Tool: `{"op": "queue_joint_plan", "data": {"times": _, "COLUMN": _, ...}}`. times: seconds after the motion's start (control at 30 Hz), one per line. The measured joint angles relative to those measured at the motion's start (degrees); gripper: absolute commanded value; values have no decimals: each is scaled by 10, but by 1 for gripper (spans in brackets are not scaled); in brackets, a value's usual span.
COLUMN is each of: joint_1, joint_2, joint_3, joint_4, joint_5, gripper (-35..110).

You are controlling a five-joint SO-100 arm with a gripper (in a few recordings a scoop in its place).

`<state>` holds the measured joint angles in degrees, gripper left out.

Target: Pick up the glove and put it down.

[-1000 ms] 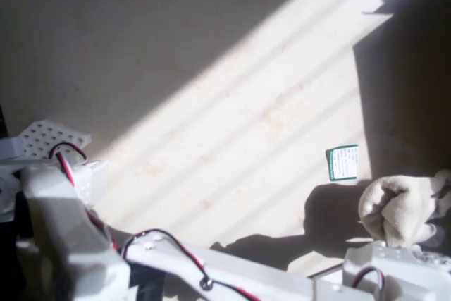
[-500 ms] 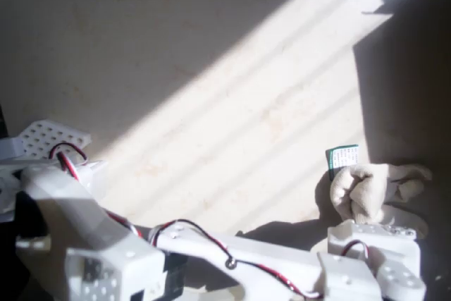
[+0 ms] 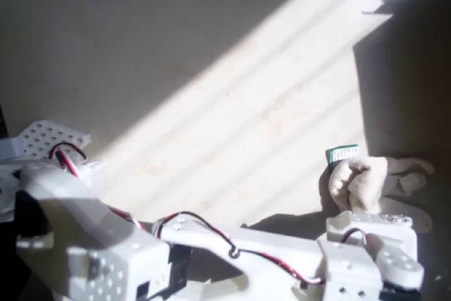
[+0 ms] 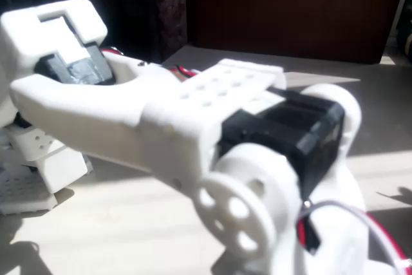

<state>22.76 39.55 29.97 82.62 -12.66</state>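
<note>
Pincer state: can't tell. The fingers sit under the white wrist housing (image 3: 370, 248) in the overhead view, so how wide they stand and whether they have cloth between them is hidden.

Glove (image 3: 370, 182) is at the right edge of the overhead view, bunched into a lumpy wad directly above that housing and touching or nearly touching it. Looks like it's pinched from below. Can't tell whether it's off the worktop (image 3: 211, 89) or resting on it either; the shadow under it merges with the arm's shadow. Stubby fingers trail off to the right into the dark band.

Small green-edged card (image 3: 343, 154) lies just beside the glove's upper left corner, possibly overlapped by it at one edge. Judgement: it's close enough to get dragged if the glove slides.

Arm (image 3: 232, 252) runs along the bottom of the overhead view, red and black wires looped on top. It's stretched far out to the right, presumably because the glove sits near the reach limit. Hard sunlight stripes cross the worktop.

Fixed view is mostly a blurred close-up of an arm joint (image 4: 193, 127) and a black servo (image 4: 290, 130).

Judgement: place phase.
</note>
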Motion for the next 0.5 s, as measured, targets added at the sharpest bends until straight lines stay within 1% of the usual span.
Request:
{"op": "queue_joint_plan", "data": {"times": 0.2, "joint_1": 0, "joint_2": 0, "joint_3": -1, "joint_4": 0, "joint_5": 0, "gripper": 4}}
{"op": "queue_joint_plan", "data": {"times": 0.5, "joint_1": -1, "joint_2": -1, "joint_3": -1, "joint_4": 18, "joint_5": 0, "gripper": 28}}
